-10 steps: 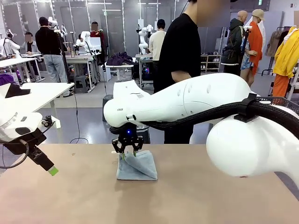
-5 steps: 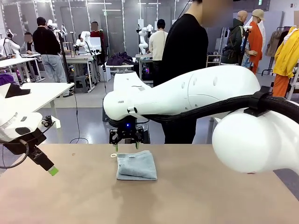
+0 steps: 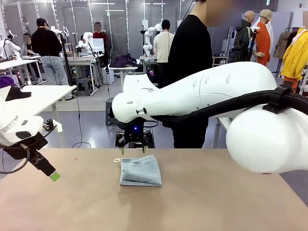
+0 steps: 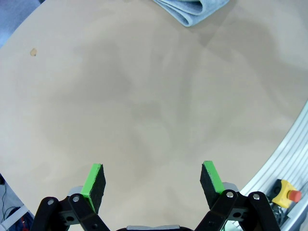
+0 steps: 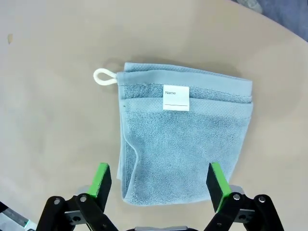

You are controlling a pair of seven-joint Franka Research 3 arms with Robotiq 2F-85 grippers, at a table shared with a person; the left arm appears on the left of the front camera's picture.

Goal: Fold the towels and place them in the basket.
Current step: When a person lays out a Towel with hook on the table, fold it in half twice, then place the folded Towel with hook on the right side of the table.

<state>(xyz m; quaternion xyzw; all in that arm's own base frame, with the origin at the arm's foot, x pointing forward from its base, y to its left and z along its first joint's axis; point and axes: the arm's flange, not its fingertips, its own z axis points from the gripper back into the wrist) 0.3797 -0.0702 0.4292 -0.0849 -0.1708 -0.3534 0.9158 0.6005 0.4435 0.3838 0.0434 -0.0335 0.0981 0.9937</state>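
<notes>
towels: 1, blue-grey towel [image 3: 140, 170], folded, mid worktop [image 3: 221, 197] | label [image 5: 176, 98]: 1, loop [image 5: 104, 77]: 1 | right end effector [image 3: 133, 150] open, empty, above its far edge | left end effector [image 4: 152, 168] open, near left; towel cut off in its wrist view

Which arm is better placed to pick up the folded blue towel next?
Right. The right gripper, open, hangs directly over the towel; the left gripper, also open, is off by the table's left side, away from it.
</notes>
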